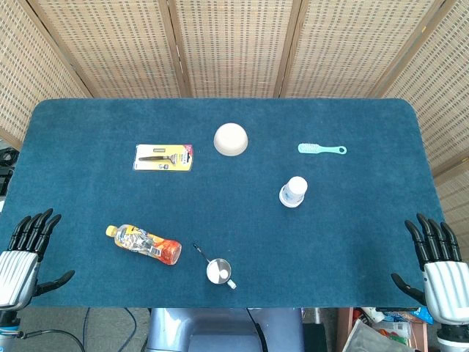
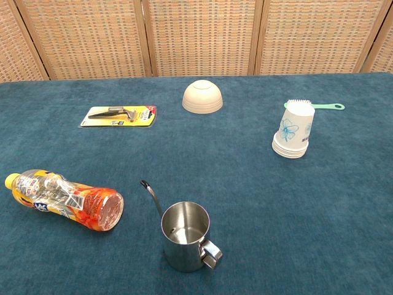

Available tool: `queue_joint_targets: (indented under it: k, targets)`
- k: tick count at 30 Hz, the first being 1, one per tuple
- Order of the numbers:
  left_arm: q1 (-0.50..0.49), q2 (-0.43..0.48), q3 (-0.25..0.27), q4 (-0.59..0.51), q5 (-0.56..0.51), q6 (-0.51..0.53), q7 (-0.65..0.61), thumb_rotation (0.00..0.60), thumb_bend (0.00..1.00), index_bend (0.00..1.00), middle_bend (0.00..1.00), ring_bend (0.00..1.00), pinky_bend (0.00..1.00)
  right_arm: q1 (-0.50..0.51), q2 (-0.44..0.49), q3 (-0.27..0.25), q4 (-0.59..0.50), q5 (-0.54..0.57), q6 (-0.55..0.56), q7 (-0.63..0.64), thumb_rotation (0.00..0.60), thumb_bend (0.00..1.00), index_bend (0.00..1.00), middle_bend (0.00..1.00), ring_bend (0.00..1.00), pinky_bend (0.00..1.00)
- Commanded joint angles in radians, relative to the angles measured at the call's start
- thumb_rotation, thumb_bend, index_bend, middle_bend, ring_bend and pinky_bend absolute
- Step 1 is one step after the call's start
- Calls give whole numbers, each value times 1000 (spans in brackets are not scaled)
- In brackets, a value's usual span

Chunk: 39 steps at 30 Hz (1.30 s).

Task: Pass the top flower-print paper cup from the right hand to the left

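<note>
A stack of white paper cups with a blue flower print stands upside down on the blue table, right of centre; the head view shows the stack from above. My left hand hovers over the table's near left corner, fingers spread, holding nothing. My right hand hovers over the near right edge, fingers also spread and empty, well to the right of the cups. Neither hand shows in the chest view.
An upturned cream bowl, a packaged razor, a teal brush, a lying orange drink bottle and a small steel pitcher are spread over the table. A wicker screen stands behind.
</note>
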State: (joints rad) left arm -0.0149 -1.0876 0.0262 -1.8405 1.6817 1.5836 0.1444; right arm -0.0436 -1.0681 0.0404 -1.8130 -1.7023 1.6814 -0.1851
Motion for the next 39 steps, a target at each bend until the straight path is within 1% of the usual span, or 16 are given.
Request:
queue_joint_targets:
  k: [1,9,11,12,15,16,18,20,24,27,31,33,37,39]
  targets:
    - [0,-2,1,2,2,-1,0,600,89,0,0,0,0,-1,-1,-3,0,-2,-2,-5,600,0,0,0,0,0]
    - [-3,-6,-4,4,-6,-6,6,600,89,0,0,0,0,14,-6,0,-5,12,-37,-19,600,0,0,0,0,0]
    - [-7,-15,-10,13,-9,-8,15,600,88,0,0,0,0,53,3,14,-24,35,-102,-30,600,0,0,0,0,0]
    - [-9,-24,-14,19,-9,-7,20,600,89,0,0,0,0,81,15,27,-41,57,-149,-43,600,0,0,0,0,0]
    - [-10,-43,-17,27,-5,-4,45,600,89,0,0,0,0,195,39,104,-88,161,-306,-96,600,0,0,0,0,0]
    - [-10,-47,-18,26,-6,-5,51,600,89,0,0,0,0,223,42,120,-97,187,-345,-103,600,0,0,2,0,0]
    - [-14,-53,-24,21,-23,-15,66,600,89,0,0,0,0,320,40,178,-106,277,-471,-123,600,0,4,20,0,23]
    - [-20,-57,-30,16,-46,-32,81,600,89,0,0,0,0,399,19,218,-87,343,-557,-145,600,0,29,60,1,91]
    - [-32,-75,-44,24,-92,-61,109,600,89,0,0,0,0,545,-62,280,-3,492,-706,-157,600,7,78,122,34,159]
    - [-43,-84,-58,32,-128,-84,119,600,89,0,0,0,0,623,-123,291,73,577,-774,-187,600,70,93,143,46,174]
    - [-53,-89,-68,39,-156,-100,132,600,89,0,0,0,0,706,-200,282,164,686,-836,-245,600,138,111,166,59,176]
    - [-56,-90,-72,40,-168,-105,141,600,89,0,0,0,0,734,-232,273,203,718,-851,-271,600,150,116,171,63,178]
    - [-62,-87,-81,33,-201,-118,145,600,89,0,0,0,0,799,-300,254,279,818,-888,-316,600,164,116,187,81,189]
    - [-63,-84,-82,29,-207,-119,143,600,89,0,0,0,0,823,-326,244,314,847,-893,-337,600,177,126,203,97,199]
